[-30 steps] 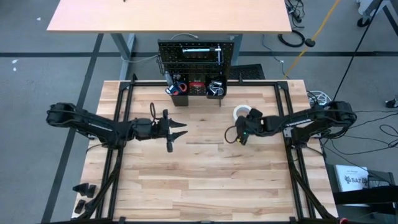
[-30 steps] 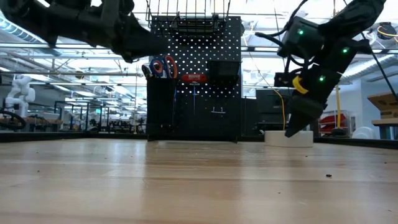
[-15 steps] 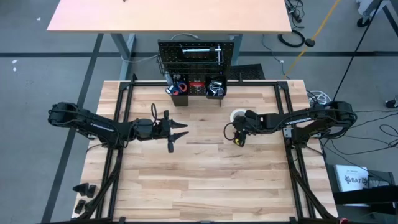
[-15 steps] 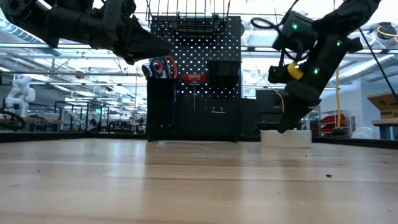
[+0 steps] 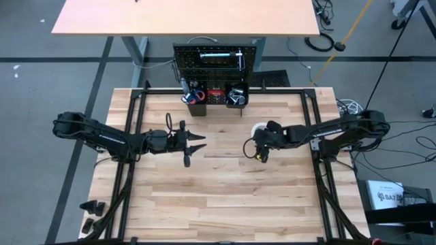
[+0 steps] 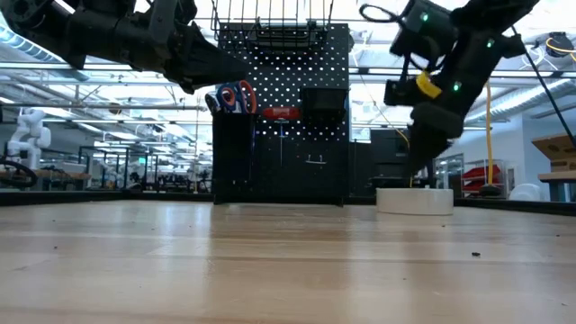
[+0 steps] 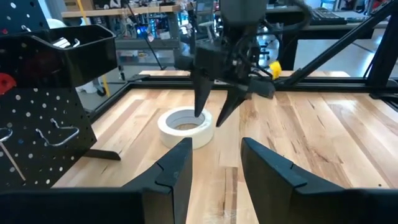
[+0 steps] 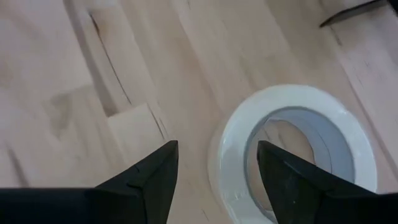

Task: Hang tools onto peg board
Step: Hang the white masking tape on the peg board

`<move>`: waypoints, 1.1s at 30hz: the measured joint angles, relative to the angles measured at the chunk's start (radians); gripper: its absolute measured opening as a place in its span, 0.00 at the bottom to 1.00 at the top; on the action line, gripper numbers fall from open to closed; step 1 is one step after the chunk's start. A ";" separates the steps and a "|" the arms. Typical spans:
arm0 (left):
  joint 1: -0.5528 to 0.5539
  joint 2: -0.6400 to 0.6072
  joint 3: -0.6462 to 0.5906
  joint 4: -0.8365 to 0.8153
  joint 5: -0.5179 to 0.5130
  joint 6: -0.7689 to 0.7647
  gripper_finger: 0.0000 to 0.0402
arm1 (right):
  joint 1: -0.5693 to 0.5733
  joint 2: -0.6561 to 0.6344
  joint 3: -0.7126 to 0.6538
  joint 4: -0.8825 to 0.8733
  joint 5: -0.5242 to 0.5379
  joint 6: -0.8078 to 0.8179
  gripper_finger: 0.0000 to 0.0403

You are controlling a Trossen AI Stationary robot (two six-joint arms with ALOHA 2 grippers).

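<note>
A white tape roll [image 5: 258, 127] lies flat on the wooden table [image 5: 218, 204], right of centre. My right gripper [image 7: 208, 118] hangs open just above it, slanting down. One fingertip stands over the roll's hole and the other over the table at its near side; neither touches the roll [image 8: 298, 155]. My left gripper [image 5: 203, 142] is open and holds nothing, level above the table's middle left. The black peg board [image 6: 283, 108] stands upright at the far edge. Its bins hold red-and-blue-handled scissors [image 6: 232, 94] and other tools.
Black frame rails [image 5: 133, 136] run along both sides of the table. The peg board's foot and bins [image 5: 216, 99] take up the far middle. Bare wood lies between the two grippers and toward the near edge. Beyond the table is an open lab room.
My right gripper has risen off the table beside the tape roll and drifted toward the table's left, tipping less steeply. The tape roll has slid a little toward the left and now lies under the fingertips. My left arm has kept still.
</note>
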 joint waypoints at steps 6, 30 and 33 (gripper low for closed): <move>0.000 0.000 0.000 0.000 0.003 0.000 0.34 | -0.001 0.099 0.000 0.021 0.039 -0.017 0.52; 0.000 0.000 0.000 -0.001 0.004 0.000 0.34 | -0.003 0.213 0.005 0.070 -0.013 -0.046 0.18; 0.000 0.000 0.000 -0.002 0.005 0.000 0.34 | -0.003 0.208 0.004 0.095 -0.053 -0.072 0.18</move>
